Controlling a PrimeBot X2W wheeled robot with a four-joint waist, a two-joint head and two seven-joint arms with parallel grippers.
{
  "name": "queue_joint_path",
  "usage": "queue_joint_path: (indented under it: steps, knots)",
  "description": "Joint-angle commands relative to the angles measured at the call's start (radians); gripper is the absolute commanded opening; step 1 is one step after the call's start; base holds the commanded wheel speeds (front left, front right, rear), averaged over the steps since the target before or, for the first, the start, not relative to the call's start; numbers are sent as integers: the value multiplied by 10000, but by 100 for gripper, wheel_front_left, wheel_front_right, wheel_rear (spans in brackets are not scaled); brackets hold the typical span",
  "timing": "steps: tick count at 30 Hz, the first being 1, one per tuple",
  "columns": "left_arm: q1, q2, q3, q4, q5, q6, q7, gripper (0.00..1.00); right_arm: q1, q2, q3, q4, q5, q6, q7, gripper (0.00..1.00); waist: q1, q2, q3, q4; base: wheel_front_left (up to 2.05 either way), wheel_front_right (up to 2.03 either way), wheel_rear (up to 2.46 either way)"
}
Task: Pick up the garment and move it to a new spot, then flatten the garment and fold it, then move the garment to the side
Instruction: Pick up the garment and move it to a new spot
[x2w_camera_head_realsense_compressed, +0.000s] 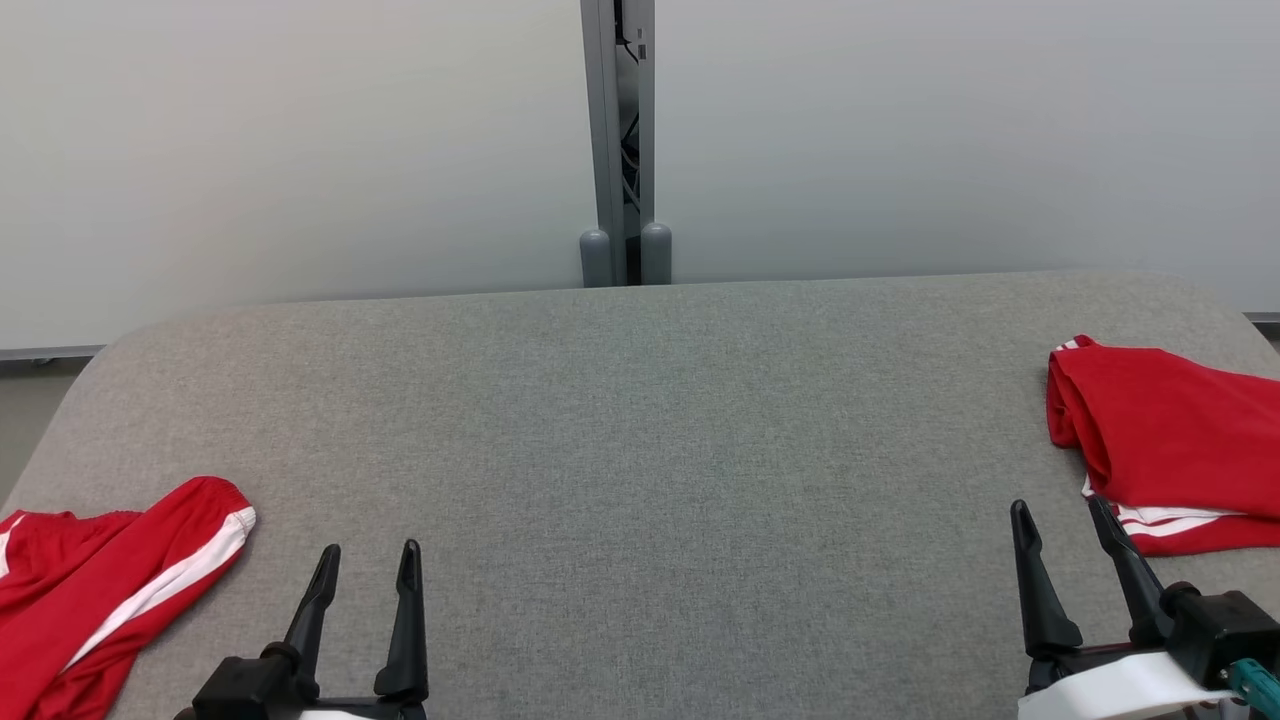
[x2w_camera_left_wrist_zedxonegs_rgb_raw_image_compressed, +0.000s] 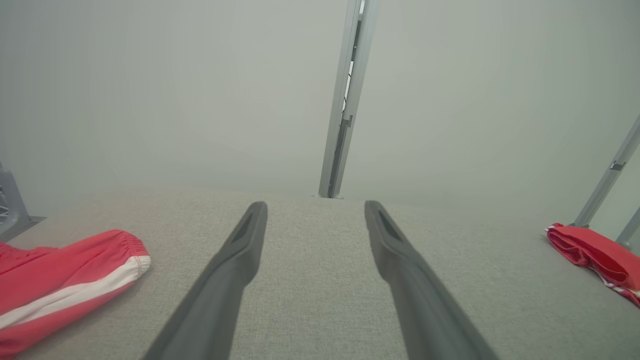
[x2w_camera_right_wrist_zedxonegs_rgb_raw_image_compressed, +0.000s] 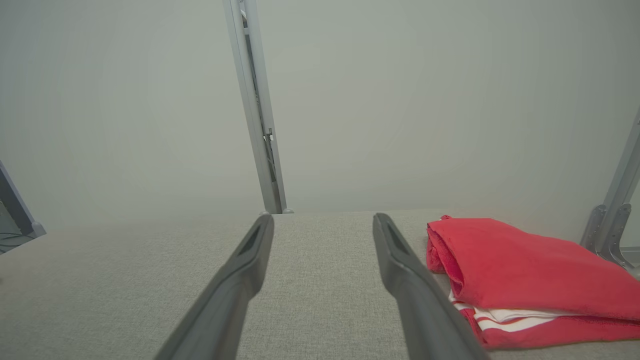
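Left gripper: its jaws are standing wide apart and holding nothing, over the bare table.
Right gripper: its jaws are likewise gaping wide and empty.
Loose garment: red with a white stripe, it is lying rumpled near the left gripper's outer jaw, apart from it. It is probably the piece waiting to be handled.
Folded garment: it is sitting in a neat red stack close beside the right gripper's outer jaw, and it is looking finished.
Handling: the cloth is looking light, soft and limp, so it is likely to sag and bunch when lifted.
Hold: pinching the gathered cuff nearest the left jaws is looking the easiest start.
Count: two grippers, two red garments, one table.
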Motion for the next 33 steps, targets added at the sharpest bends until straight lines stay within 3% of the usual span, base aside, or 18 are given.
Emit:
queue_joint_path:
  steps: [1,6,10,26,33]
  knots:
    - [-9,46,28,-28,-8,24,-44,100,-30,-42,-23,-43,28,-4,6,100,0,-1,-3,15,0,0,0]
    - [-68,48,-84,35,85,-75,-44,100,180,-42,-114,-58,229,-4,6,100,0,-1,-38,301,0,0,0]
    - [-131,45,-173,7,223,-139,-43,100,299,-43,-46,-42,301,-4,8,100,0,-1,-39,903,0,0,0]
    - [201,47,655,-137,770,-300,-44,100,290,-40,838,60,558,-4,6,100,0,-1,-252,4212,0,0,0]
    - [139,31,1032,-368,649,-207,-43,100,-53,-45,1318,218,599,-4,6,100,0,-1,71,4648,0,0,0]
